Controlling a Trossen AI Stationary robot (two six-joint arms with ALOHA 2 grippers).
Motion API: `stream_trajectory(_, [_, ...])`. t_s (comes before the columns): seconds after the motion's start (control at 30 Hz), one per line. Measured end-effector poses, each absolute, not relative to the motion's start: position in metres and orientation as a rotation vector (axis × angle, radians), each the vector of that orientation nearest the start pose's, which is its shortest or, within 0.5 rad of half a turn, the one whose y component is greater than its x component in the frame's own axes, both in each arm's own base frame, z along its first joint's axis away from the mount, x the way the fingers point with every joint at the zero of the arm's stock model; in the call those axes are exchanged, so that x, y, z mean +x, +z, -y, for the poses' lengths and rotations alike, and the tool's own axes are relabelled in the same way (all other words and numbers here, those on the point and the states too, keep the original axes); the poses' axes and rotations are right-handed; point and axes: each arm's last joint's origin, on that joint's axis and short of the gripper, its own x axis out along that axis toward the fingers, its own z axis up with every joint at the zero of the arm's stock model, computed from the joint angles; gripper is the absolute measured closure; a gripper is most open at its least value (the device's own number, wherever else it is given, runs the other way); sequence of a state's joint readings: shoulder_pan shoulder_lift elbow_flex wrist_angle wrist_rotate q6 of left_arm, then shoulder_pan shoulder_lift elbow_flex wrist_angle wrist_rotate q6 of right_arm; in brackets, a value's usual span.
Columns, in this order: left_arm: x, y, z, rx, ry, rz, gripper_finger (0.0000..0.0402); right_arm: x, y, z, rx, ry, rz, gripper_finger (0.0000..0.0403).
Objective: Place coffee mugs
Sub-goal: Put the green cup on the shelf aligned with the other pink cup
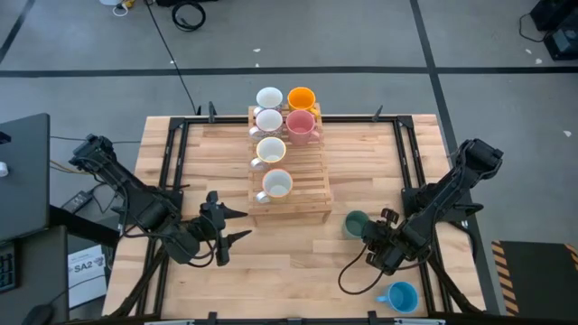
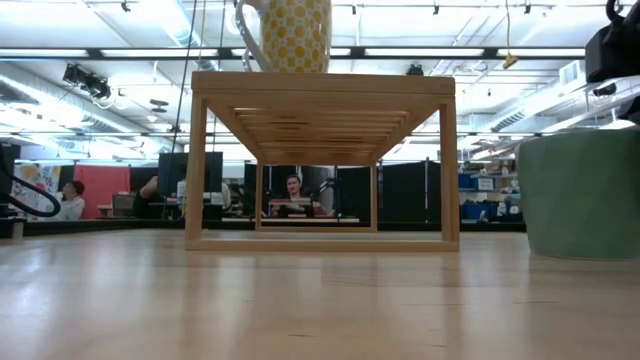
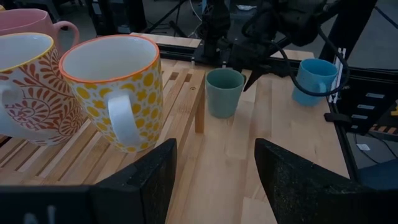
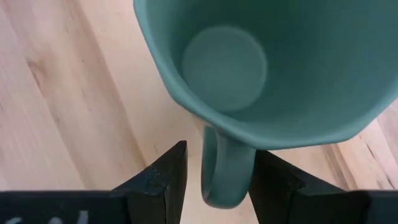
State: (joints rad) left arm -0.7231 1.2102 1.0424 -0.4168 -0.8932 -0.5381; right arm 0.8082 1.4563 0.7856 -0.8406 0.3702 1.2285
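A dark green mug (image 1: 355, 224) stands upright on its base on the table, right of the wooden rack (image 1: 302, 203). My right gripper (image 4: 221, 152) points steeply down beside it, open. Its fingers stand on either side of the mug's handle (image 4: 225, 168), and a gap shows at one side. A blue mug (image 1: 400, 296) stands near the front right edge. Several mugs stand on the rack's slats, among them an orange one (image 1: 301, 98), a pink one (image 1: 301, 125) and a yellow-patterned one (image 3: 118, 87). My left gripper (image 1: 242, 226) waits open, left of the rack's near end.
The rack (image 2: 320, 160) is an open wooden frame with a slatted top, in the middle of the table. Black rails (image 1: 408, 162) run along the table's left and right sides. A cable (image 1: 357, 275) loops on the wood below my right arm.
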Motion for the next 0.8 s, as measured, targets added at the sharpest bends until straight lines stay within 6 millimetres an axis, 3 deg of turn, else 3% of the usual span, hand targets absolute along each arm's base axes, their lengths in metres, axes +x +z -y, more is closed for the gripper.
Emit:
stream_trajectory(0.47, [0.2024, 0.3214, 0.1486, -0.107, 0.265, -0.343, 0.0178, 0.163, 0.1663, -0.1552, 0.217, -0.427, -1.193, 0.0349])
stream_trajectory(0.8, [0.2024, 0.3213, 0.1486, -0.107, 0.265, -0.343, 0.0178, 0.1626, 0.1668, -0.1552, 0.222, -0.422, -1.2, 0.0344])
